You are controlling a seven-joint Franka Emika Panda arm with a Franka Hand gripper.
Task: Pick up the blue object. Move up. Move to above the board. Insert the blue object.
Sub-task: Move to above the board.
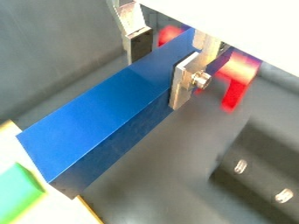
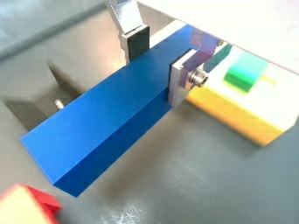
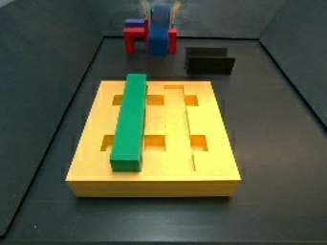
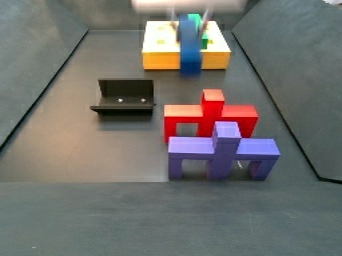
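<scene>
End effector (image 1: 160, 59) clamped across the blue object (image 1: 111, 118) near its middle — an overhanging end may tilt and jam against the board (image 3: 90, 153) beside the green bar (image 3: 130, 120).

This is a robot test cell in a lab: a bare dark-grey floor closed in by sloping grey walls (image 3: 57, 105). The gripper (image 1: 163, 63) hangs above it, clamped on the blue object (image 1: 105, 118). Around it lie only rig pieces: the grooved yellow-orange board (image 3: 160, 144), a dark fixture (image 4: 123, 98), and red and purple block stands (image 4: 214, 135).
</scene>
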